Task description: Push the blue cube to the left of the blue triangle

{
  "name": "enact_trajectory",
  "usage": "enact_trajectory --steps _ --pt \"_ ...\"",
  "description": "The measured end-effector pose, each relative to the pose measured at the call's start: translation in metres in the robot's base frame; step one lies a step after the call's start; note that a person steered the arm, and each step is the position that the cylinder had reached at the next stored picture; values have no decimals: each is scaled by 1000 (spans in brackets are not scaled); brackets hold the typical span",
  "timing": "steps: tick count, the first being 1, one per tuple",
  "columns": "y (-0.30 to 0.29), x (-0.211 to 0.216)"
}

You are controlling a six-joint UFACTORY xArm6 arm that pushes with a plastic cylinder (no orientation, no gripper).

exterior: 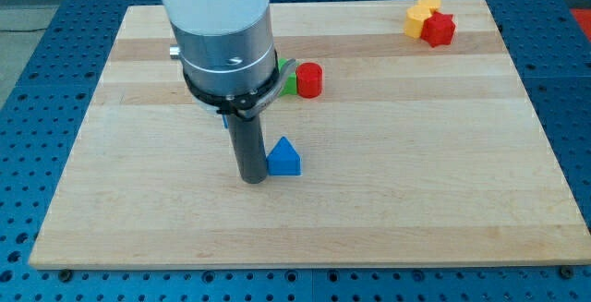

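Blue triangle (284, 157) upright mid-board; blue cube hidden.

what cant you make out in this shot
Camera view:
- Blue cube: only a sliver shows behind the arm's body; shape unconfirmed.
- Green block: mostly hidden by the arm and the red cylinder; shape unclear.
- My tip against the blue triangle's left side: contact uncertain.
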State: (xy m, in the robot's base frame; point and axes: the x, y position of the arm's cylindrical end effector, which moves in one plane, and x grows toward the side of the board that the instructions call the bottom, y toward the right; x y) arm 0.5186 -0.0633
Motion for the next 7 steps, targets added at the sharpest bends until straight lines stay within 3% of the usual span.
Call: enact_trajectory --steps 3,5,7 --pt "37 -20" --pt "-69 -36" --pt "-97 -110"
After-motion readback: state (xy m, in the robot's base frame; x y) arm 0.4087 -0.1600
